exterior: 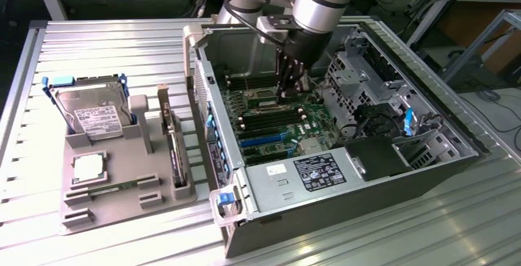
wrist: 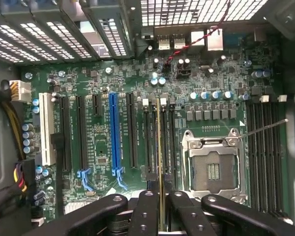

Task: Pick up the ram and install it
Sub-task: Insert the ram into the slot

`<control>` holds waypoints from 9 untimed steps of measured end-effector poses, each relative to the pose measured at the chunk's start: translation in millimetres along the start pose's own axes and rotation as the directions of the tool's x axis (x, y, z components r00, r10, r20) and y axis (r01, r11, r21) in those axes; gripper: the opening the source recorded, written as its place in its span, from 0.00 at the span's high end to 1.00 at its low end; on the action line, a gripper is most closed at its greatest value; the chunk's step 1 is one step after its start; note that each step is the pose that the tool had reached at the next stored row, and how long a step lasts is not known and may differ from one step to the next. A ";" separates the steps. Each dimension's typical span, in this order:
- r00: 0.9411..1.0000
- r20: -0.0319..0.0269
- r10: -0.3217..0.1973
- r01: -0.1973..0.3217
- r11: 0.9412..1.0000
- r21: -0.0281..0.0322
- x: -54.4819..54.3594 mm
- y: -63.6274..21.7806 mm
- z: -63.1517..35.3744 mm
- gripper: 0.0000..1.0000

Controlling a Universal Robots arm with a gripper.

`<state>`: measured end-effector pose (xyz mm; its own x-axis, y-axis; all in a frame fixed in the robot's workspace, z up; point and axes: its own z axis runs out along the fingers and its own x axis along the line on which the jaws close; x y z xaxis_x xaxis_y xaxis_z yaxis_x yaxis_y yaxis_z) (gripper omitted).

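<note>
Just beside the empty processor socket (wrist: 214,169), above the black memory slots (wrist: 148,142), the end effector (wrist: 161,209) is clamped on the ram (wrist: 160,147). It holds the stick edge-on, in line with the slots, inside the open computer case (exterior: 269,229) on the bench (exterior: 106,40).
</note>
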<state>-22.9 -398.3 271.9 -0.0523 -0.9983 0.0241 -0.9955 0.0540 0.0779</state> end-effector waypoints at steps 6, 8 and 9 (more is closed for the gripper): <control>1.000 -0.019 -0.012 0.012 1.000 0.001 -1.1 -3.8 13.4 0.85; 1.000 -0.025 -0.016 0.016 1.000 0.002 -1.4 -4.7 17.6 0.85; 1.000 -0.026 -0.016 0.016 1.000 0.001 -1.4 -4.7 17.6 0.85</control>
<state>-19.5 -397.5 254.0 -0.0342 -0.9982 0.0489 -0.9963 0.0379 0.0768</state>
